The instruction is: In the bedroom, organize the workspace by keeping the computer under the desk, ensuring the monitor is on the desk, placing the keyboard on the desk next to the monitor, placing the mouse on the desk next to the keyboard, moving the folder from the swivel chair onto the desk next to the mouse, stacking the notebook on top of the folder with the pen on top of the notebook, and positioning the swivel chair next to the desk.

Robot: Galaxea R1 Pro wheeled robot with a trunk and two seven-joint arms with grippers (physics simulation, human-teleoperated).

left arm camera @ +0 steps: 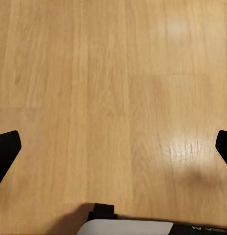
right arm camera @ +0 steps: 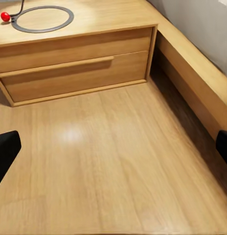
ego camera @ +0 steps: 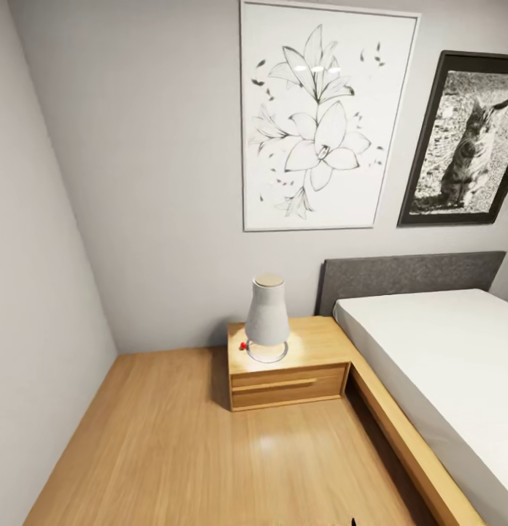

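While both end effectors, left (left arm camera: 113, 147) and right (right arm camera: 113, 147), spread wide and empty over the plank floor (ego camera: 188, 446), beyond stands a nightstand (ego camera: 287, 380) with its lamp (ego camera: 267, 320), touching the bed (ego camera: 429, 365) cut off by the frame.

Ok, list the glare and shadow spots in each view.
Head view: a soft bright patch on the floor before the nightstand, shadow at its left side, ceiling lights mirrored in the flower picture. Left wrist view: two pale sheens on the planks. Right wrist view: one glare spot, dark shadow along the bed frame.
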